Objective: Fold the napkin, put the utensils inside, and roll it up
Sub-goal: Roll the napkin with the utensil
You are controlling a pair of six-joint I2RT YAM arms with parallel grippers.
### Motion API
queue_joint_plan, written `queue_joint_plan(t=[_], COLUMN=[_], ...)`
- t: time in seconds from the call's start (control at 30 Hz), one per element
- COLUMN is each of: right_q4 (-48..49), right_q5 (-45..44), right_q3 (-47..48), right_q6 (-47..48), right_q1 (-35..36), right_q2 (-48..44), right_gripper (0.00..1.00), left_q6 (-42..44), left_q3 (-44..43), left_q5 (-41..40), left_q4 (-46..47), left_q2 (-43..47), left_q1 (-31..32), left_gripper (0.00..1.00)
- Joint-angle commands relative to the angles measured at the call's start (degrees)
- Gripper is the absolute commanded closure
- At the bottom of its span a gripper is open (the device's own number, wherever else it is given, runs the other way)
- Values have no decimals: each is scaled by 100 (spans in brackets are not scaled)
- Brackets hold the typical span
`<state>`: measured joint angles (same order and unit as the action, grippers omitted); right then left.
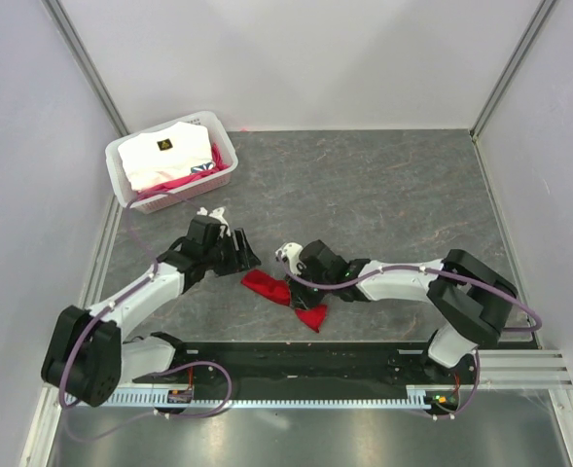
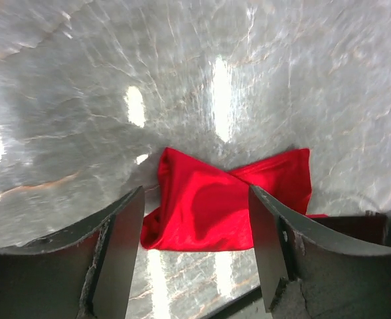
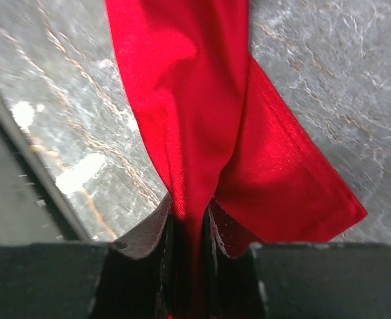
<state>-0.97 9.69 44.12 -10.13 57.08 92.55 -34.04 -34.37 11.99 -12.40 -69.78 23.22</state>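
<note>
Both arms reach low and inward: left tool (image 2: 195,193) wide above the red napkin (image 2: 208,209), right tool (image 3: 190,211) pinching it.

I am finding no text I can read in any view. On the white cloth (image 1: 155,161) in the basket (image 1: 118,173) at far left, I am seeing a small dark patch (image 1: 161,144) with a yellowish mark, too small to make out. Tiny coloured tags (image 1: 179,395) on the near rail (image 1: 296,397) are also blurring past reading.
</note>
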Motion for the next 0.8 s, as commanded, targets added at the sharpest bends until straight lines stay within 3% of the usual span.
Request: queue_joint_plan(t=[0.0, 0.23, 0.43, 0.53, 0.77], right_q4=[264, 448, 844, 915, 731], right_q5=[1832, 3292, 4075, 4251, 4480], right_q3=[-255, 0, 132, 237, 492], right_q6=[-358, -446, -727, -832, -886], right_q1=[-574, -1225, -1568, -1700, -1858], right_q2=[377, 1053, 1678, 1889, 2196], right_gripper=[80, 81, 82, 82, 82], left_q6=[-129, -419, -445, -419, -463], left_q3=[447, 1186, 1433, 1468, 1547], left_q5=[-645, -496, -162, -39, 23], left_q4=[150, 1028, 1662, 1750, 1794], left_q2=[587, 1247, 1098, 914, 554], left_q1=[-28, -28, -37, -28, -28], left_gripper=[29, 29, 31, 37, 62])
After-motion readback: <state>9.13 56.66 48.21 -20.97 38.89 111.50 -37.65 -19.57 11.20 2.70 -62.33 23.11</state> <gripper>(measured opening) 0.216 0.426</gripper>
